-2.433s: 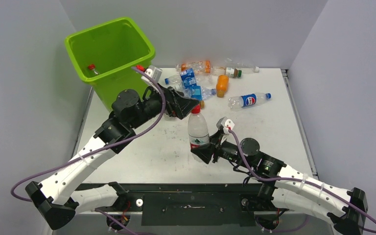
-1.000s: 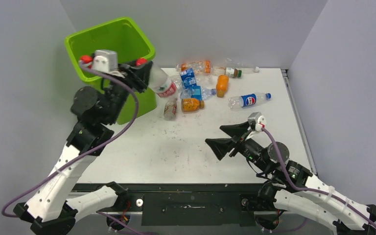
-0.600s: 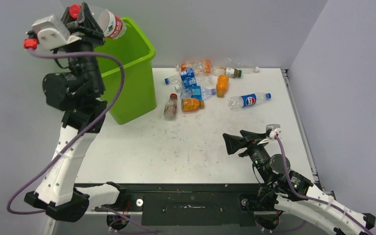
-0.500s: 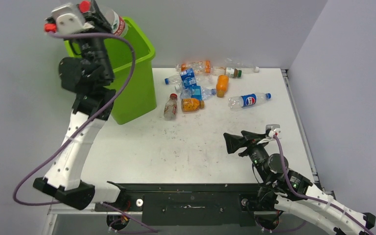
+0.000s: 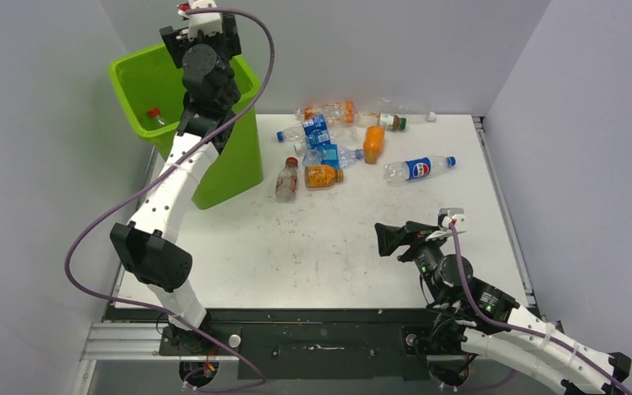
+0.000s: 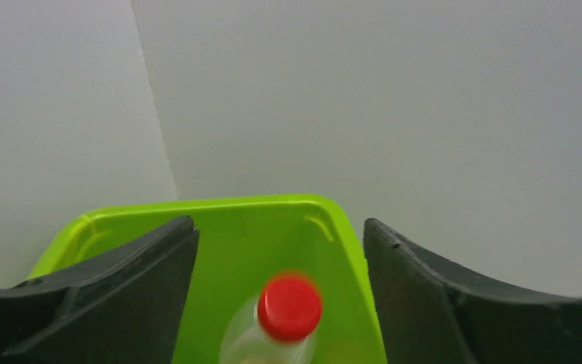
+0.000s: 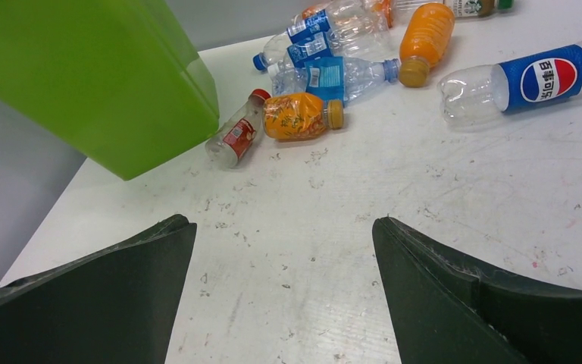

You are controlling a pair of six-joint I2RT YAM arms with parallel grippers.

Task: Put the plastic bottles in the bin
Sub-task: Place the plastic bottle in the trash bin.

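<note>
As to the left gripper (image 6: 280,227): hangs high over the bin (image 6: 220,202), aimed about level across its top, with both fingers (image 6: 121,280) spread apart and clamped on nothing. Frames, straight ahead in the gap between those fingers, a clear bottle with a red cap (image 6: 289,307), blurred, cap turned up toward the wrist, touching neither finger and lying within the green walls. Cannot tell whether resting or in the air. Has, in the top view, a red cap (image 5: 155,113) low against the inside wall, below the hand and off to its left; cannot tell whether the same bottle.

As to the right gripper (image 7: 284,224): hovers low over the table (image 7: 295,288), well apart from the bin, jaws wide and gripping nothing. Faces the loose bottles lying on their sides. Ahead and to the left, a red-labelled bottle (image 7: 235,138) just beside the bin's foot, with a crumpled orange-labelled bottle (image 7: 299,115) close on its right. Farther ahead, blue-labelled bottles (image 7: 326,76) in a cluster, and beyond those an orange bottle (image 7: 424,34). Ahead and to the right, a Pepsi bottle (image 7: 530,80) alone. Touches none of them.
</note>
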